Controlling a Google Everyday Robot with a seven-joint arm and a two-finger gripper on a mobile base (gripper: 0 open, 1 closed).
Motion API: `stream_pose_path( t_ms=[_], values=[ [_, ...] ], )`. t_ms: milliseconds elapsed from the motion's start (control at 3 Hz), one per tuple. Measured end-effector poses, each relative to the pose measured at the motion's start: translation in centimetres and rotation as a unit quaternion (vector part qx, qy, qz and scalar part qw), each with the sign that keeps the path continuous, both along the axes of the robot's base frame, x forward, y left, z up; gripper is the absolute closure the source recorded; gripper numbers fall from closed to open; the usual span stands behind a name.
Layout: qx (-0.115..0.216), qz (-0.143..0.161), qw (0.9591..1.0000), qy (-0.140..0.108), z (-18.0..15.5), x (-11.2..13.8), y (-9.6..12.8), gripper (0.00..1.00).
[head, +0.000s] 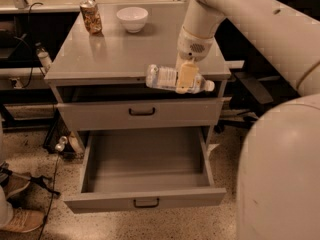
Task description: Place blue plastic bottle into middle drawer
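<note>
The blue plastic bottle (162,78) lies sideways in my gripper (186,80), white cap pointing right. The gripper reaches down from above and is shut on the bottle's middle. It holds the bottle at the front edge of the cabinet top (115,51), just over the shut upper drawer (140,113). The drawer (145,200) below is pulled out wide, and its inside looks empty. The bottle hangs above the drawer's back part, a little right of its centre.
A brownish patterned can (90,16) and a white bowl (132,19) stand at the back of the cabinet top. My own pale body (280,174) fills the right side. A shoe (20,219) and cables lie on the floor at the left.
</note>
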State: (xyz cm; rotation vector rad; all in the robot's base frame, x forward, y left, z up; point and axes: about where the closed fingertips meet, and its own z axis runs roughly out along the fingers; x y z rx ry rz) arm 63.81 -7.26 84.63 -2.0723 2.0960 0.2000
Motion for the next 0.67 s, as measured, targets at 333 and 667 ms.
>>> stream_pose_path(
  t_ms=[333, 667],
  values=[
    [0.031, -0.032, 0.9980, 0.046, -3.6, -4.6, 1.7, 1.00],
    [0.064, -0.056, 0.9929, 0.083, -7.5, -8.2, 3.6, 1.00]
  ],
)
